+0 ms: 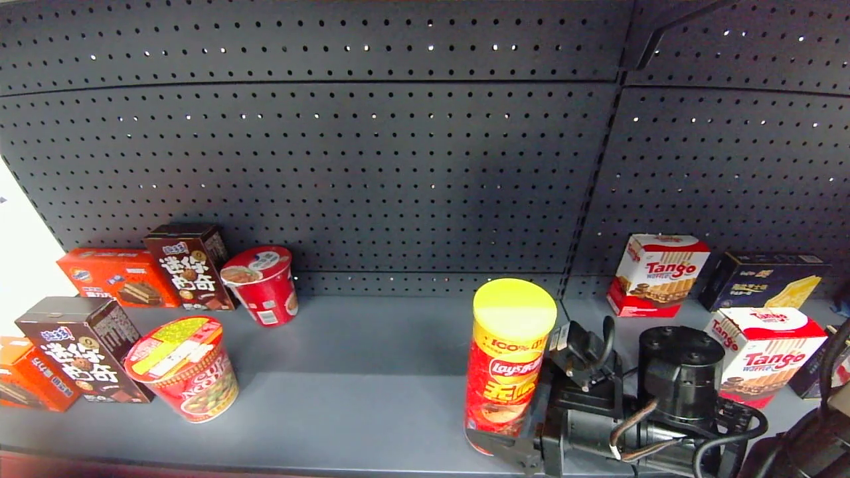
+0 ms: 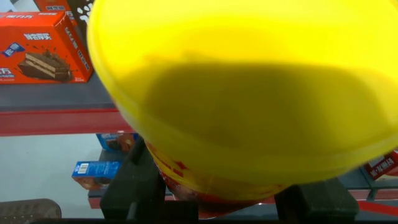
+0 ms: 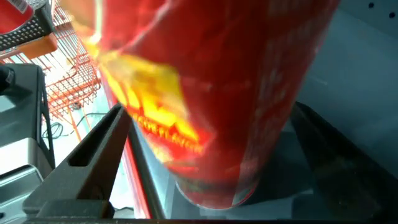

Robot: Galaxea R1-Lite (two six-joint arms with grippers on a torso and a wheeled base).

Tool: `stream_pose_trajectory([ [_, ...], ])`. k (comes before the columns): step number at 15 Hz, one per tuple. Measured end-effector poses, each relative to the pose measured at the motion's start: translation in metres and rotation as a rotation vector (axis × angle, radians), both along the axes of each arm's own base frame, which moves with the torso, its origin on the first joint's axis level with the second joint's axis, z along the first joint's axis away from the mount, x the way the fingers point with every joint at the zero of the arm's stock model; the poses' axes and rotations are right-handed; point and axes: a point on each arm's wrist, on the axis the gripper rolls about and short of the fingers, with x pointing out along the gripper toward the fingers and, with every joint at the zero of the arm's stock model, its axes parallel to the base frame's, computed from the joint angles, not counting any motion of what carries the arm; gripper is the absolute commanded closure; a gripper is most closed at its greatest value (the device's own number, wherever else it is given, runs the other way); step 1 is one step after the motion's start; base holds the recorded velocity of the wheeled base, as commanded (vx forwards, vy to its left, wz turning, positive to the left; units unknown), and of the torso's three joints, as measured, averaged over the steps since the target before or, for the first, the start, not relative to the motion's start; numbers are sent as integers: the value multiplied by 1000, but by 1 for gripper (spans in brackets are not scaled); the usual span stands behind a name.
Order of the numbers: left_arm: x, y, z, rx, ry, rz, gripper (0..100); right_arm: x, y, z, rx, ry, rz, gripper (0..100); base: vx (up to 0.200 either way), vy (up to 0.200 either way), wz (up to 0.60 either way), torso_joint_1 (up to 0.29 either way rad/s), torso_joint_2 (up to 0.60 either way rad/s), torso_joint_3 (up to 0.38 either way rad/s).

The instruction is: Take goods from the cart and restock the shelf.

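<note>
**Shelf (image 1: 372,372) stock**

Your left gripper (image 2: 217,199) clamps one chip can (image 2: 249,93). Left end: two orange boxes (image 1: 116,275) (image 1: 26,382), two brown boxes (image 1: 192,265) (image 1: 86,348), two noodle cups (image 1: 262,285) (image 1: 186,368). Front edge: second chip can (image 1: 508,358), upright, in your right gripper (image 1: 505,428), fingers open around it. Right end: four wafer boxes (image 1: 657,273) (image 1: 764,282) (image 1: 764,355).

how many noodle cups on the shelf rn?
2. One noodle cup at back left beside the brown box; the other front left. More could sit past the left edge.

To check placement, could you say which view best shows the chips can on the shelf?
The head view: the whole chips can stands upright on the shelf, in the right gripper. The right wrist view shows its lower part; the left wrist view, another can in the left gripper.
</note>
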Motion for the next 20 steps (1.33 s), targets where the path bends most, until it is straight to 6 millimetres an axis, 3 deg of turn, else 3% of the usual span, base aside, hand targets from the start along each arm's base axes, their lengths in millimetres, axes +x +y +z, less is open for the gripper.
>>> stream_pose_trajectory([
  [4, 0, 0, 0, 0, -2, -1, 100, -9, -7, 6, 7, -10, -1, 0, 0, 0, 0, 0, 0, 0],
  [9, 0, 0, 2, 0, -8, -2, 100, -35, -29, 22, 24, -31, -8, 0, 0, 0, 0, 0, 0, 0],
  [13, -3, 0, 8, -1, -35, -10, 100, -70, -57, 41, 34, -46, -11, 0, 0, 0, 0, 0, 0, 0],
  [16, -8, 0, 20, -3, -78, -38, 100, -95, -76, 55, -61, 68, -29, 0, 0, 0, 0, 0, 0, 0],
  [20, -13, -4, 37, -16, -123, -225, 100, -137, -110, 98, -156, 41, -277, 0, 0, 0, 0, 0, 0, 0],
])
